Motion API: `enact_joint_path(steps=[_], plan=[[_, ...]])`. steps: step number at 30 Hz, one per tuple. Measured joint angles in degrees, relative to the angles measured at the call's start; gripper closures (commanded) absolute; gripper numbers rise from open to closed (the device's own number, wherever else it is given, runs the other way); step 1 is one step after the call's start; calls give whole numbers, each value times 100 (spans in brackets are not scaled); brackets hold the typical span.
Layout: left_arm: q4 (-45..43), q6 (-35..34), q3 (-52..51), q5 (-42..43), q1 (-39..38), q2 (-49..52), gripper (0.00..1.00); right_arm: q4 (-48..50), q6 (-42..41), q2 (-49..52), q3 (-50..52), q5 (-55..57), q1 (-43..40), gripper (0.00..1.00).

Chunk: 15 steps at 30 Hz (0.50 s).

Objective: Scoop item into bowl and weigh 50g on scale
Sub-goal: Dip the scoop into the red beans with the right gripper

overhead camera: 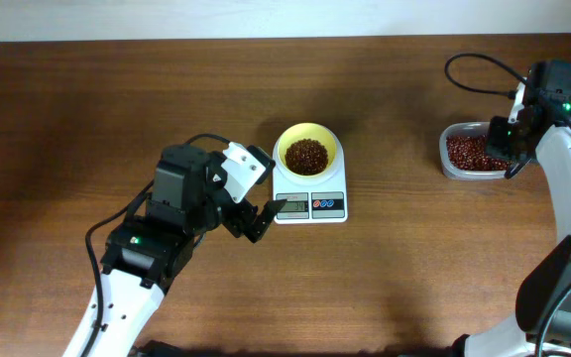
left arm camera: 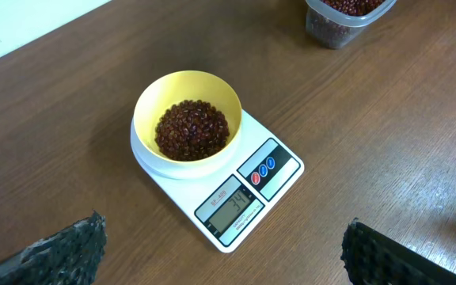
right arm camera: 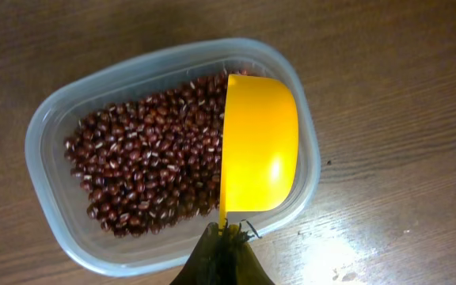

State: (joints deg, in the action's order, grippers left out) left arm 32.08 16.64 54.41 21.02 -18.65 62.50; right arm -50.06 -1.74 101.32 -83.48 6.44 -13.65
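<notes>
Overhead view shows the pale yellow bowl (overhead camera: 287,142) sitting on the white digital scale (overhead camera: 310,186) near the middle of the wooden table (overhead camera: 117,99), with a heap of dark red-brown beans (overhead camera: 306,156) inside it. The left gripper (overhead camera: 259,220) hovers just beside the scale's display edge. In the left wrist view its two black fingers (left arm camera: 62,252) are spread wide apart and hold nothing, and the grey display (left arm camera: 232,207) reads 34. Well apart to the right stands a clear plastic container (overhead camera: 452,134) of more beans. The right wrist view shows the right gripper (right arm camera: 224,245) clamped on the handle of a yellow scoop (right arm camera: 260,142), which is tilted over the container's right side with its smooth outer side facing the camera.
</notes>
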Motion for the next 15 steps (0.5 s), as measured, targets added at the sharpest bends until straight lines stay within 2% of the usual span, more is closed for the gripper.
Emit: enact_joint_path(steps=[15], plan=[[0,0,0,0,0,0,1,-90,-116,494,-9,-280,2,96]])
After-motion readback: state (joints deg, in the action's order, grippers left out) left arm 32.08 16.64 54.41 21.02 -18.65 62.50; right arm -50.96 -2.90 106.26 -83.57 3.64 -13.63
